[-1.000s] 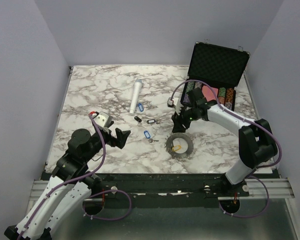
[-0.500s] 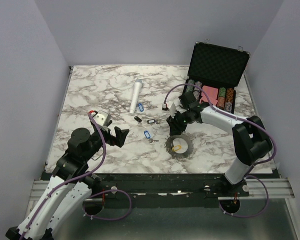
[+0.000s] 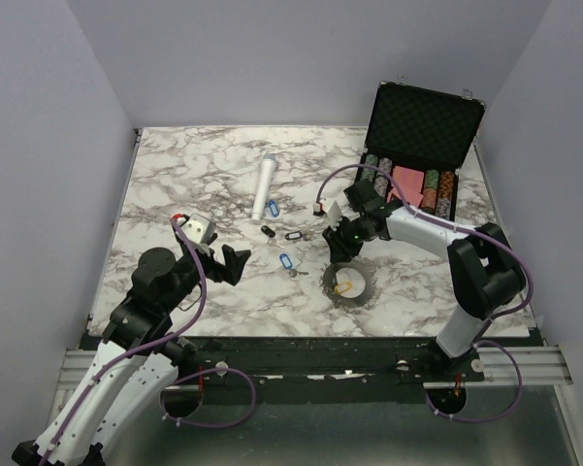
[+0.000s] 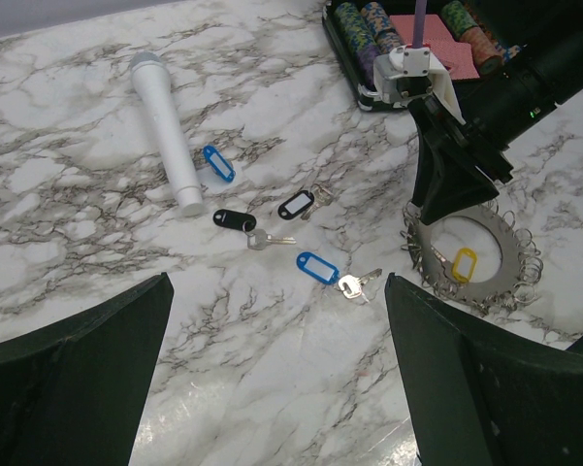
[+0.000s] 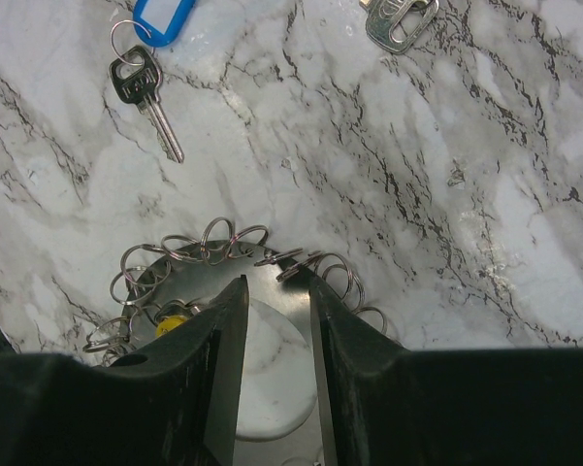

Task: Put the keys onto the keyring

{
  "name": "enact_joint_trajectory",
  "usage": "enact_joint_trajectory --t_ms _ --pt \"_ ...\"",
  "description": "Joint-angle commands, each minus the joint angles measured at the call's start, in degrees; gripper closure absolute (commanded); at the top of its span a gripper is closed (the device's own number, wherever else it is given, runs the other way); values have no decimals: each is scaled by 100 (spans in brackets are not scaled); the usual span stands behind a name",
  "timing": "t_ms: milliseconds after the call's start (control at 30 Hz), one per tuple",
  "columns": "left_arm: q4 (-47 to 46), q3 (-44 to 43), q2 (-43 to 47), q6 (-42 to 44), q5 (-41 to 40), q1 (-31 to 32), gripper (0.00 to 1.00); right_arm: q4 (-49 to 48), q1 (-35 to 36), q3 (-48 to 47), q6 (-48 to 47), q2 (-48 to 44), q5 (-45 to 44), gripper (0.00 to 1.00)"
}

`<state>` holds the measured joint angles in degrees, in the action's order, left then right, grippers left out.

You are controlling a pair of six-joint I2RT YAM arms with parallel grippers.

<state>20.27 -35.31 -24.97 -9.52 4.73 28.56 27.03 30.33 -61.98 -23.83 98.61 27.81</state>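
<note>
The keyring (image 3: 350,282) is a grey toothed ring lying flat at front centre, with a yellow-tagged key (image 3: 343,286) on it. It also shows in the left wrist view (image 4: 504,254) and the right wrist view (image 5: 272,267). Several tagged keys lie loose to its left: blue (image 3: 286,262), black (image 3: 293,235), black (image 3: 268,230) and blue (image 3: 273,207). My right gripper (image 3: 338,245) hovers over the keyring's far rim, jaws narrowly apart and empty (image 5: 275,282). My left gripper (image 3: 235,264) is wide open and empty (image 4: 276,388), near and left of the keys.
A white cylinder (image 3: 265,186) lies behind the keys. An open black case (image 3: 423,121) with poker chips (image 3: 407,183) stands at the back right. A blue-tagged key (image 5: 141,78) and another key (image 5: 400,21) lie to the left of the keyring.
My right gripper has moved down a little, over the keyring's far rim. The left arm and the loose keys have not moved.
</note>
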Motion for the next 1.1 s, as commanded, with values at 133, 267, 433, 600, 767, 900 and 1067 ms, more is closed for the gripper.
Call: enact_joint_trajectory --t_ms 133,267,433,600,767,900,1067 --pt "-15 -20 1 -15 28 -34 1 -31 114 -51 72 246 -197 63" --pt "-23 -11 1 -15 28 -43 1 -40 123 -43 72 238 -241 63" --pt "-23 -20 10 -24 45 -43 1 -75 140 -51 116 299 -311 63" --pt "-23 -11 10 -24 45 -43 1 -119 158 -51 160 291 -399 67" --pt "-41 -11 10 -24 54 -52 1 -145 149 -60 221 264 -400 72" --pt "-32 -11 10 -24 63 -43 1 -163 149 -60 292 291 -382 74" --pt "-50 -2 19 -24 72 -61 1 -215 158 -60 362 282 -364 70"
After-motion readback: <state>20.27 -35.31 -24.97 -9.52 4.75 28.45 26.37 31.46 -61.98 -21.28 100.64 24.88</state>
